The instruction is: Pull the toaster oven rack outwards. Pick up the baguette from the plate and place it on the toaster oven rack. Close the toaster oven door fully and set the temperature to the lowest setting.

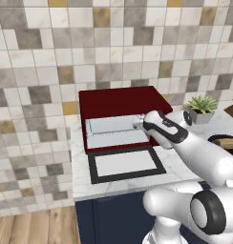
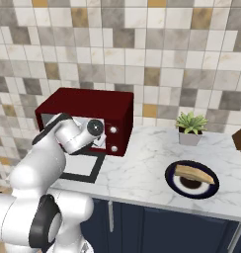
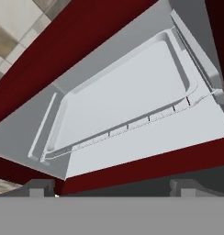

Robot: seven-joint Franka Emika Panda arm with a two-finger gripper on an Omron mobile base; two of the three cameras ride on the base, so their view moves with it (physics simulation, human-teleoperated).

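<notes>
inside the toaster oven (image 1: pixel 123 102), the toaster oven rack (image 3: pixel 123 101) sits level in the cavity. toaster oven door (image 1: pixel 125 164) lies flat open on the counter at 6 o'clock. gripper (image 1: pixel 139 125), jaws released wide, hovers at the oven mouth. baguette (image 2: pixel 193 173) rests on plate (image 2: pixel 211 190), well apart at 3 o'clock.

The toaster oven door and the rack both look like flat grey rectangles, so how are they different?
The toaster oven door has a thick black frame; the toaster oven rack is all pale grey with thin metal edges. The door lies folded down on the counter in front of the oven; the rack sits higher, at the red toaster oven opening. The gripper is at the rack, not the door. Both are flat and pale grey in the middle.
</notes>
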